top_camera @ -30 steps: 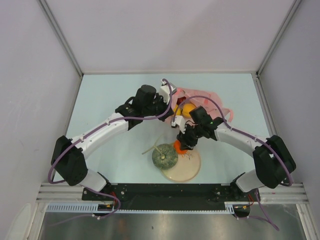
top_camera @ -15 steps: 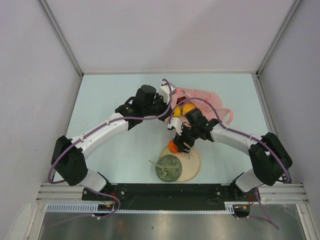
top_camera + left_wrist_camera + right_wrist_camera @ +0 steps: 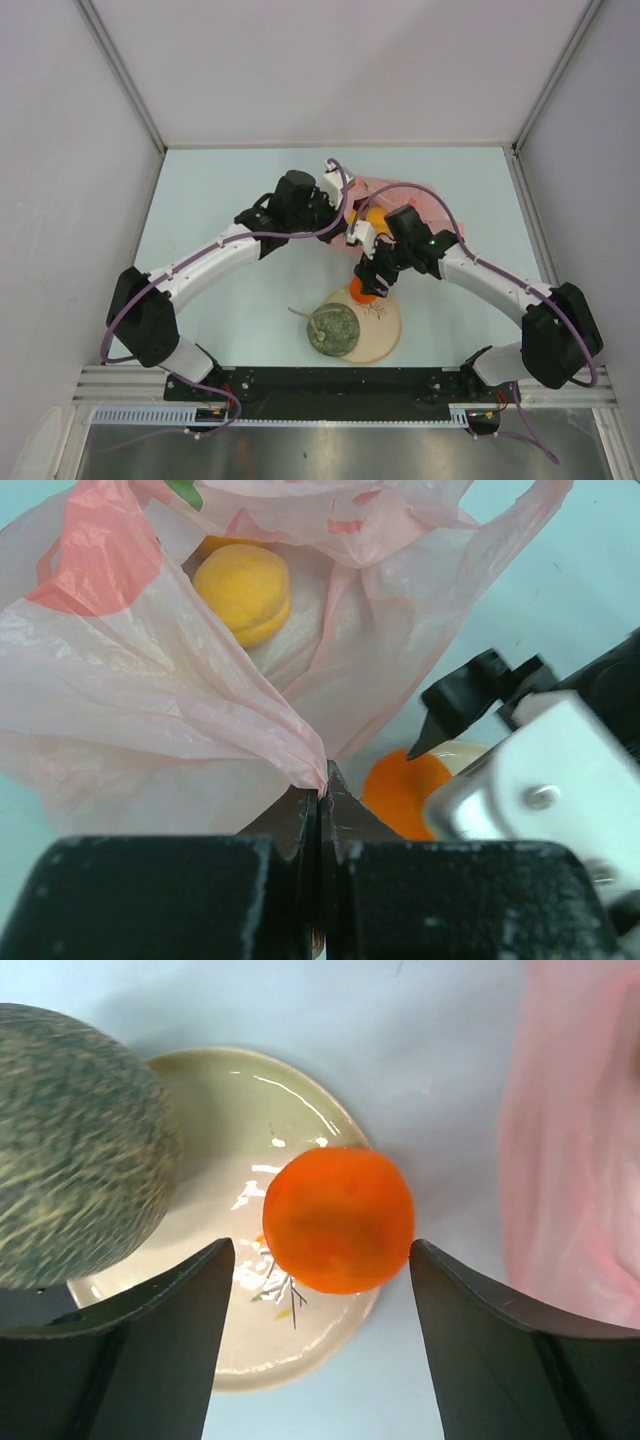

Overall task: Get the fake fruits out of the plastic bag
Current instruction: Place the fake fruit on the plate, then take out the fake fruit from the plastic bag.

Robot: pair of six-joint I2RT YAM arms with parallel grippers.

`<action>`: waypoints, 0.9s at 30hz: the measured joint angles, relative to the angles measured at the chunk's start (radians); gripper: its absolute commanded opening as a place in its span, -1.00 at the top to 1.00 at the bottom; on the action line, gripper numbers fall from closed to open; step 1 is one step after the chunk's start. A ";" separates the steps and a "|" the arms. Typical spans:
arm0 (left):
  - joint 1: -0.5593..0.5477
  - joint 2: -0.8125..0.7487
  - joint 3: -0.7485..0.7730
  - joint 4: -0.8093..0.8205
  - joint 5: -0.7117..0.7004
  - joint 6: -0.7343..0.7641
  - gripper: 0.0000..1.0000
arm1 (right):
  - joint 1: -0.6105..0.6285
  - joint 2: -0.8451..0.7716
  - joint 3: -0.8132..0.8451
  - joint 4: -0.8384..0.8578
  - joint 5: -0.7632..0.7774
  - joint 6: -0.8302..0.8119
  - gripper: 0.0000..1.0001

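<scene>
Right tool [image 3: 320, 1248] opened wider, orange [image 3: 338, 1220] now loose on plate [image 3: 235, 1105]

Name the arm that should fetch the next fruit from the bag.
Right. The right gripper hangs open over the orange at the plate's edge; the left gripper is shut on the plastic bag's rim.
</scene>
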State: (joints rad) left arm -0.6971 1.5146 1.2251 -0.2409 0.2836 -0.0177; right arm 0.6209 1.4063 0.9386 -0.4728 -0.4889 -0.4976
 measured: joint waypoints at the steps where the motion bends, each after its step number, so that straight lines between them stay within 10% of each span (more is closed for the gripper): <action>1: 0.000 0.003 0.002 0.000 0.000 0.000 0.99 | -0.008 -0.013 0.010 -0.016 -0.005 0.000 -0.31; 16: 0.004 0.032 0.075 -0.003 0.003 0.012 0.99 | -0.186 -0.003 0.126 0.160 0.114 0.060 0.28; 22: 0.004 0.042 0.094 -0.009 0.004 0.028 0.99 | -0.200 0.169 0.154 0.240 0.217 0.063 0.11; 27: 0.005 0.045 0.103 -0.013 0.003 0.038 0.99 | -0.207 0.240 0.193 0.308 0.282 0.051 -0.43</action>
State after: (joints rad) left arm -0.6926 1.5600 1.3285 -0.2539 0.2871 0.0204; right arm 0.4141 1.6463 1.1320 -0.1646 -0.2070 -0.4469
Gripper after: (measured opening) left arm 0.010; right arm 0.589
